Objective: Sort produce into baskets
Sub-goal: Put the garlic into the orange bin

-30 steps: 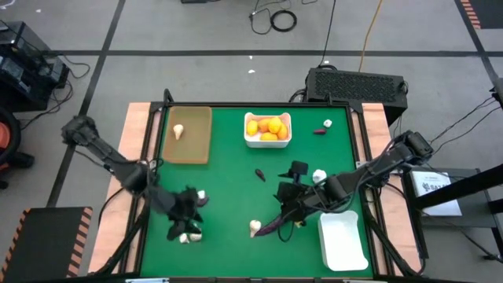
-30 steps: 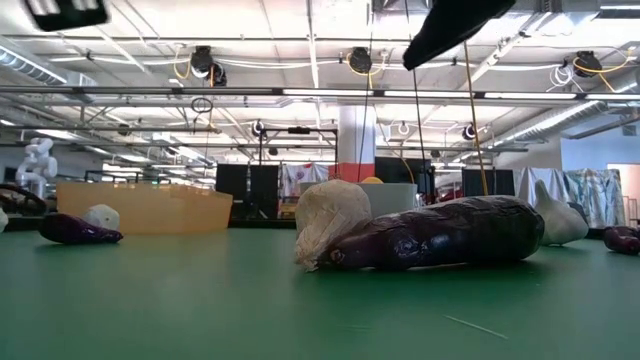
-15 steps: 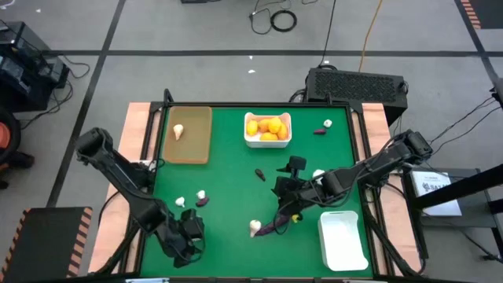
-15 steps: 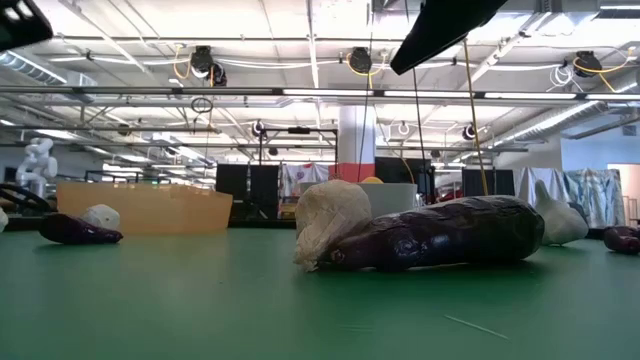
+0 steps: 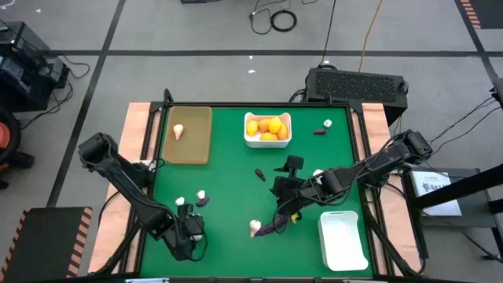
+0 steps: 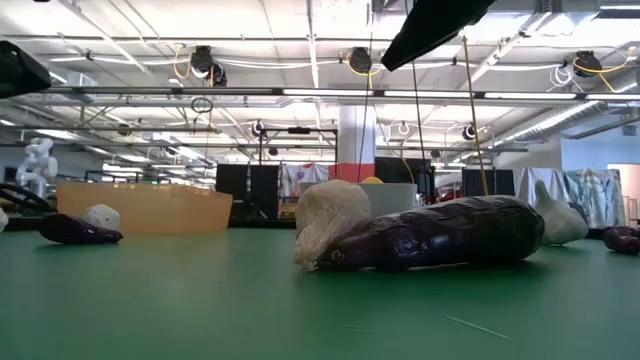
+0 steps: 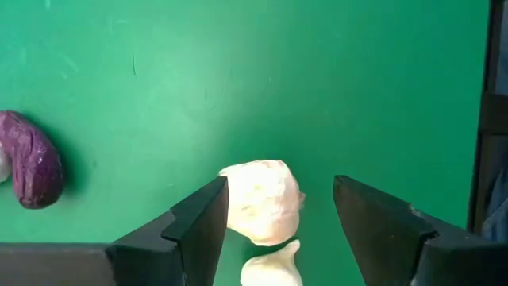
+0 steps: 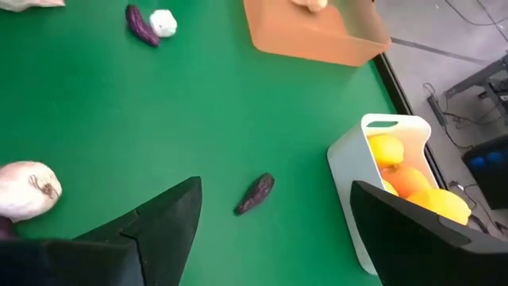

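Note:
My left gripper (image 5: pixel 187 233) (image 7: pixel 278 208) is open near the table's front left. Its fingers stand on either side of a white garlic bulb (image 7: pixel 260 202) that lies on the green mat, with a second bulb (image 7: pixel 270 268) just left of it. My right gripper (image 5: pixel 288 185) (image 8: pixel 274 199) is open and empty above the table's middle. A long eggplant (image 5: pixel 275 226) (image 6: pixel 440 235) lies against a garlic bulb (image 5: pixel 254 228) (image 6: pixel 330 225). The orange fruits (image 5: pixel 267 127) fill the far white bin (image 8: pixel 397 175). One garlic (image 5: pixel 178 131) lies in the tan tray (image 5: pixel 196 149).
An empty white bin (image 5: pixel 342 240) stands at the front right. Two garlic bulbs (image 5: pixel 181 202) and a purple piece (image 5: pixel 203 201) (image 7: pixel 32 168) lie left of centre. A small purple piece (image 5: pixel 260 174) (image 8: pixel 255 194) lies mid-table, a garlic (image 5: pixel 318 174) right of it, and two pieces (image 5: pixel 322 126) at the far right.
My left gripper has swung from beside the two left bulbs toward the table's near edge and now stands over the garlic at the front left. My right gripper has drifted a little toward the far left, away from the eggplant.

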`<action>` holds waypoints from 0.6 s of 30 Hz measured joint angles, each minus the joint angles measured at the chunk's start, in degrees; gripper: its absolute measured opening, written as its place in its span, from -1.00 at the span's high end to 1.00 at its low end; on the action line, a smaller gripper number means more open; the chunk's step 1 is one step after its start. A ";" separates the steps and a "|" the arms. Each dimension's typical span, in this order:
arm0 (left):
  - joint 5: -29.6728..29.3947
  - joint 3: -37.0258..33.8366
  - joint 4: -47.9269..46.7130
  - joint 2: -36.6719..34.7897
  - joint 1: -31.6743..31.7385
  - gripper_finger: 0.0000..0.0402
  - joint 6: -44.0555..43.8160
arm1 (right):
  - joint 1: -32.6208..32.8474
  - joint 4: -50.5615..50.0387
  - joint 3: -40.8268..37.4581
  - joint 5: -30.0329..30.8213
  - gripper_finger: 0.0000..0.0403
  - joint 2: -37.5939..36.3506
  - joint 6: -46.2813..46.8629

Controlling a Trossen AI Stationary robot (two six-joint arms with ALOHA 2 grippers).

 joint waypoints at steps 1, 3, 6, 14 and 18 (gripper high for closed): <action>0.00 0.00 0.05 0.18 0.00 -0.17 0.04 | -0.01 0.03 0.00 -0.68 -0.55 0.00 -0.08; 0.00 0.00 -0.04 0.69 0.00 -0.17 0.19 | -0.04 0.21 0.00 -1.75 -0.55 0.00 -0.33; 0.05 0.00 -0.57 1.93 0.00 -0.17 0.41 | -0.04 0.22 0.00 -2.47 -0.55 0.00 -0.35; 0.53 0.00 -0.54 6.06 0.00 -0.17 2.91 | -0.04 0.19 0.00 -2.58 -0.55 0.00 0.56; 0.52 0.00 -0.82 6.98 0.02 -0.17 2.99 | -0.04 0.19 0.00 -2.56 -0.55 0.00 0.66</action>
